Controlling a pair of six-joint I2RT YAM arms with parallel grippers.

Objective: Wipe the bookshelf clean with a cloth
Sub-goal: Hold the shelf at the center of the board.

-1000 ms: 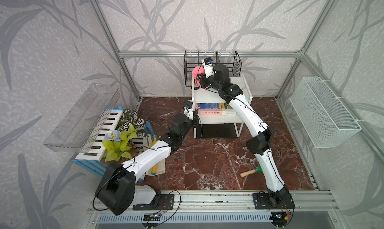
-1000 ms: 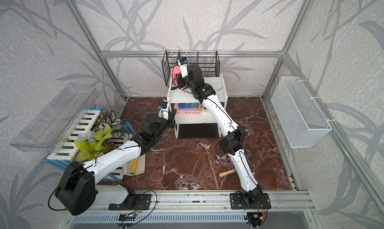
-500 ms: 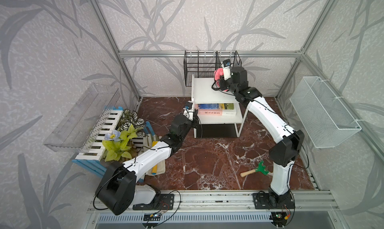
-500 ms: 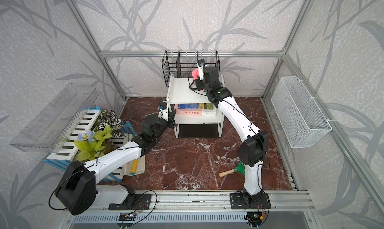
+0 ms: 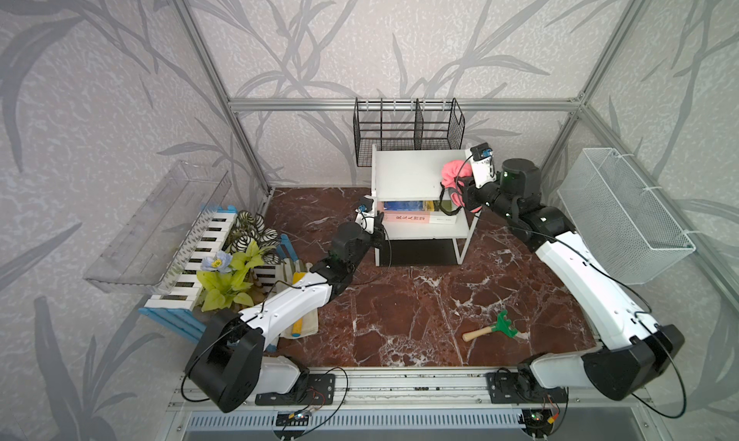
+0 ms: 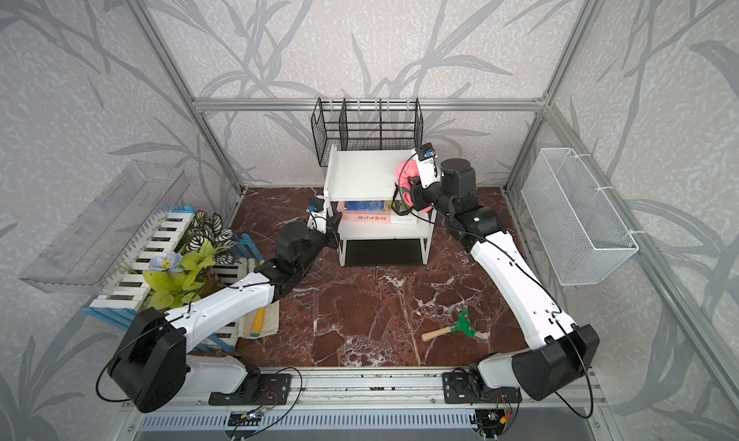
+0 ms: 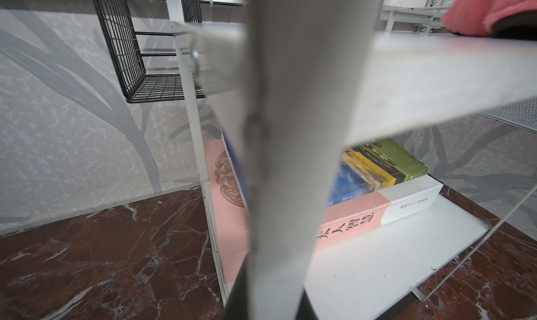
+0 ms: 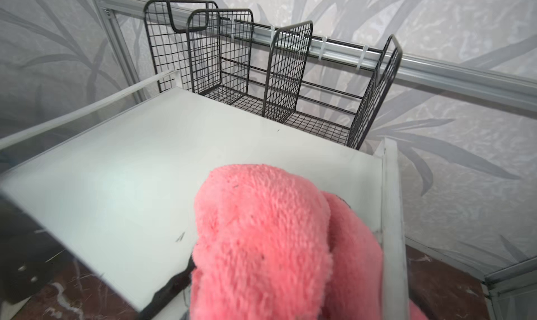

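The right arm is reaching in from the side, its end effector (image 5: 460, 187) grasping the cloth (image 5: 452, 170) at the right front corner of the bookshelf (image 5: 408, 173) top board. The left end effector (image 5: 377, 223) is clenching the left front post. Books (image 5: 416, 215) are lying on the middle tier.

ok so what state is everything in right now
bookshelf, upright, front left post gripped
cloth, bunched, at the top board's right end
left gripper, shut on bookshelf post
right gripper, shut on cloth
books, stacked flat on middle shelf
black wire rack, empty
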